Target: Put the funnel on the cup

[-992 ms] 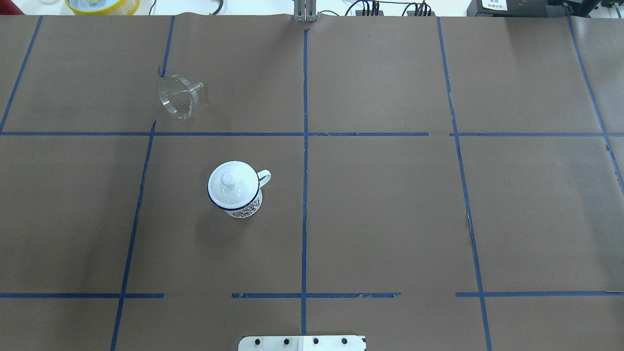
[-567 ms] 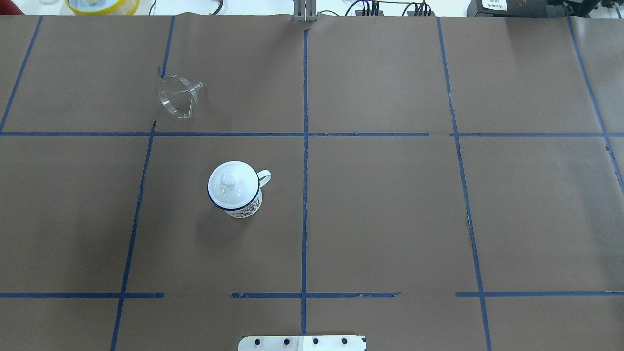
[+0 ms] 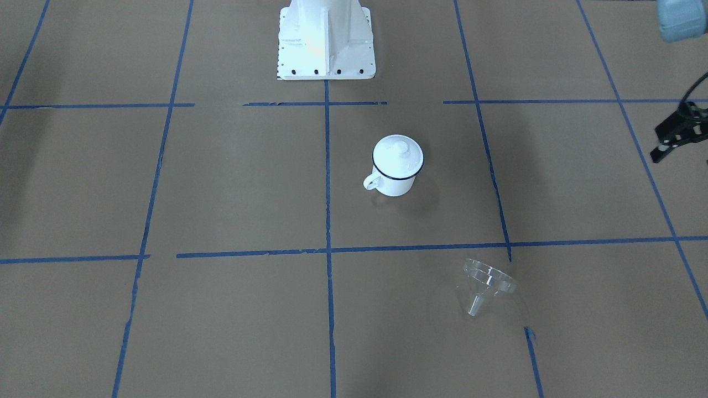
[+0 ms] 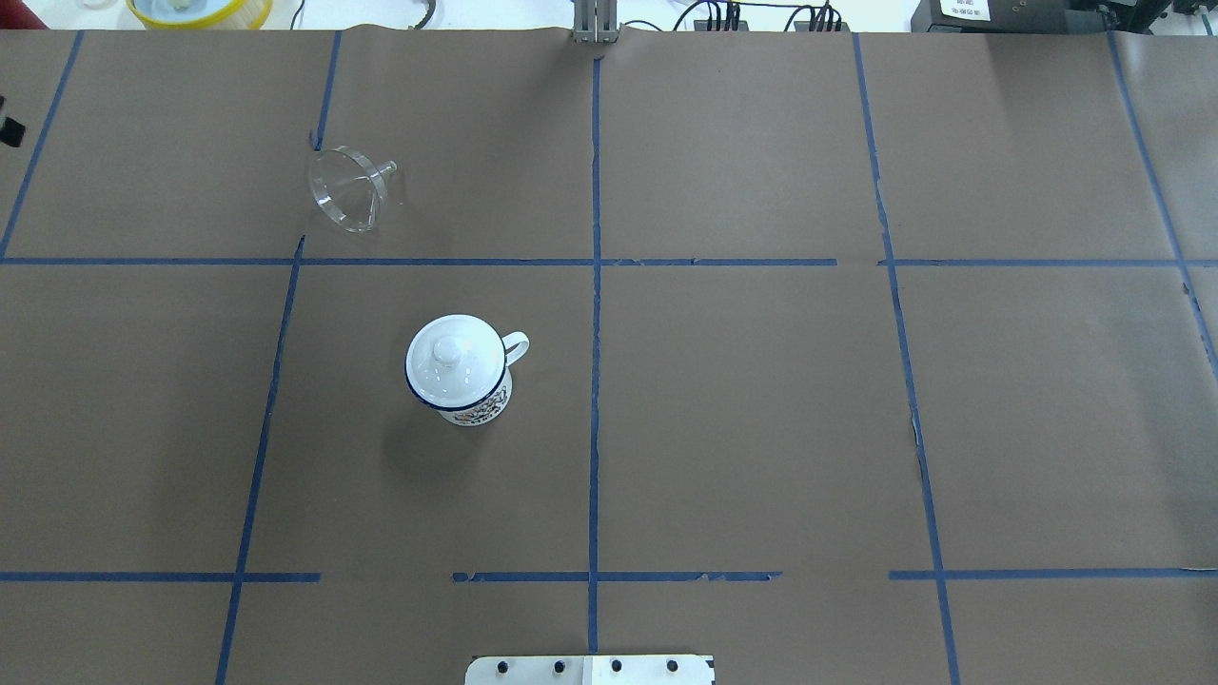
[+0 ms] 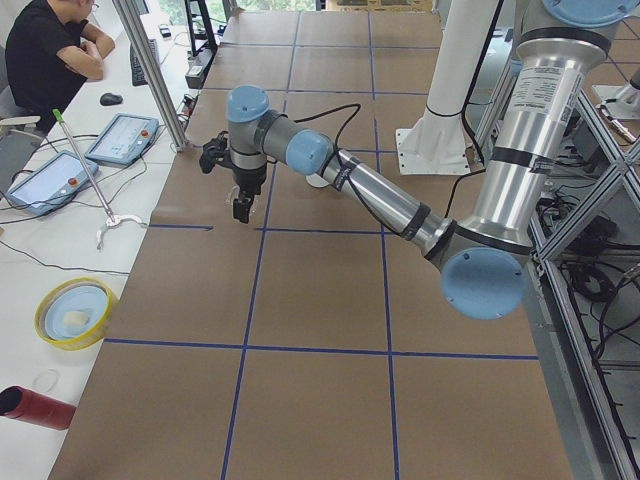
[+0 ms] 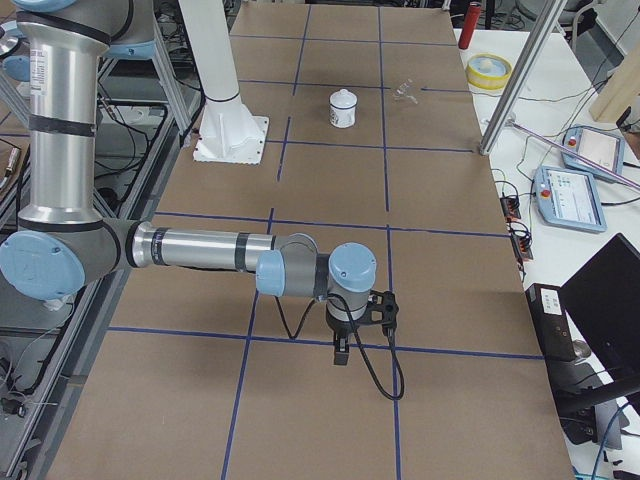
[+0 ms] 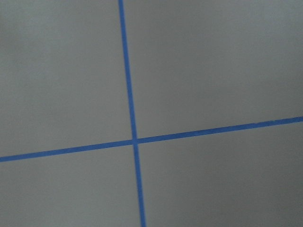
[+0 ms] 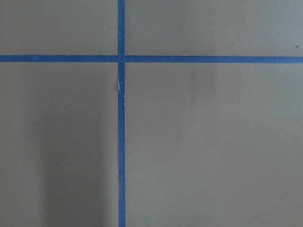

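While the left gripper (image 5: 241,207), wide open and empty, is just entering overhead view, approach is evidently beginning; clear plastic funnel (image 4: 349,189) and white enamel cup (image 4: 458,372) are sitting untouched.

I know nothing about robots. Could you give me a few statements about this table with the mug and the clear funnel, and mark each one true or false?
1. The funnel lies tipped on its side on the table. True.
2. The funnel already sits on the cup. False: it lies on the table, well apart from the cup.
3. The cup is open at the top. False: a white knobbed lid covers it.
4. Neither the left gripper nor the right gripper touches the funnel or the cup. True.
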Motion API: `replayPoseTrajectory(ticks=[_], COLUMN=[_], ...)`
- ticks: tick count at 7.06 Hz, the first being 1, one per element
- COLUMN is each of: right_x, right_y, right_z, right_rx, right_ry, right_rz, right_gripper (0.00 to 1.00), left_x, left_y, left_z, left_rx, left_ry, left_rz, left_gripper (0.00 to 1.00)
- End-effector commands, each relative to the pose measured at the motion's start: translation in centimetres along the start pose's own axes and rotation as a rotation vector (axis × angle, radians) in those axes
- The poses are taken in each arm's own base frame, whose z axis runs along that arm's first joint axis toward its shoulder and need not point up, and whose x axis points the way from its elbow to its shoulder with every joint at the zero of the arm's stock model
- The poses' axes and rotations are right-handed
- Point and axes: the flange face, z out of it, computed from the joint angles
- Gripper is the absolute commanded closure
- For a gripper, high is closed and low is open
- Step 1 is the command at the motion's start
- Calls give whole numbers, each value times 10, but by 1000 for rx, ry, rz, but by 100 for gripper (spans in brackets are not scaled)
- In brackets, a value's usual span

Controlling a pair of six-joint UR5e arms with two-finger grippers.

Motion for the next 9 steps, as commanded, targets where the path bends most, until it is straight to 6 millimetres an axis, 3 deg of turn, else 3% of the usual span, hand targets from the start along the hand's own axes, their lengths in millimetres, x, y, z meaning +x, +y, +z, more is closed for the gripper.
replayPoseTrajectory(ticks=[1,3,6,9], right_x=[0,0,0,0], right_y=[0,-1,-1,0], right_z=[0,0,0,0], right_rx=[0,1,1,0], right_ry=[0,0,0,0], right_rz=[0,-1,-1,0], right_gripper=[0,0,0,0], left_x=[106,120,235,316], left_y=[-21,-18,16,51], left_z=[-5,-16,59,100], left_rx=[20,44,-39,-95], left_ry=[18,27,22,23], left_rz=[36,66,11,-114], left_gripper=[0,0,0,0])
